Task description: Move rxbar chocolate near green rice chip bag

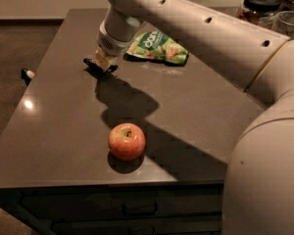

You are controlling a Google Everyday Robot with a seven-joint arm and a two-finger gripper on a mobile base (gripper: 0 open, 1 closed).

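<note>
The rxbar chocolate (94, 63), a small flat black bar, sits between the fingers of my gripper (102, 62), low over the dark table (63, 131) at its far left part. The gripper is shut on it. The green rice chip bag (158, 46) lies flat on the table just to the right of and slightly behind the gripper, a short gap away. My arm reaches in from the right and passes over the bag's right side.
A red-yellow apple (127, 141) stands near the table's front edge. A dark-lidded jar (261, 6) and a clear glass (289, 26) stand at the far right. A small black-and-white object (27, 74) lies beyond the table's left edge.
</note>
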